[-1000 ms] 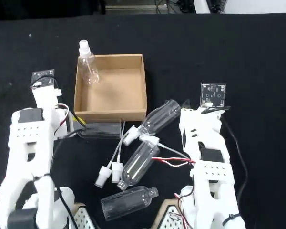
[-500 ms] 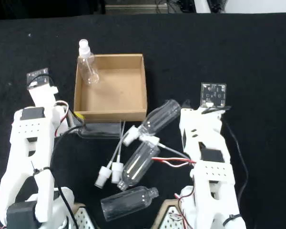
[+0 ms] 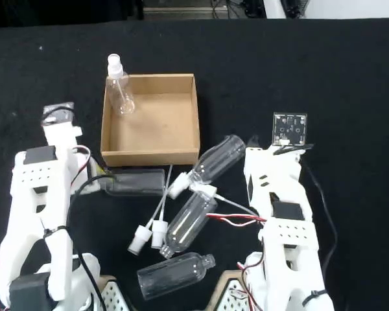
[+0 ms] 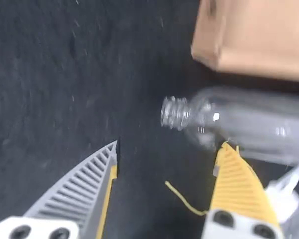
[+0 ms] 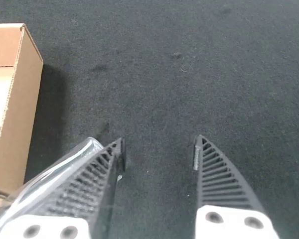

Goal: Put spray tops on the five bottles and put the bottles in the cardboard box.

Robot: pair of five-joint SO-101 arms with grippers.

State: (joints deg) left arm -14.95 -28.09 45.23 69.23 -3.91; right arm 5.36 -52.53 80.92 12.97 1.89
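Clear plastic is what has shifted: the capless bottle (image 3: 135, 182) lying along the front wall of the cardboard box (image 3: 149, 157) now rests a touch farther from that wall than a second ago, and the left arm has resettled over it. The left gripper (image 4: 169, 145) is spread wide and grips nothing, with the bottle's threaded neck just ahead of the gap. The right gripper (image 5: 159, 139) is likewise spread and empty, beside another lying bottle (image 3: 215, 159). One sprayer-topped bottle (image 3: 120, 91) sits in a far corner of the box. Loose spray tops (image 3: 148, 234) lie near the uncapped bottles, so most of the job likely remains.
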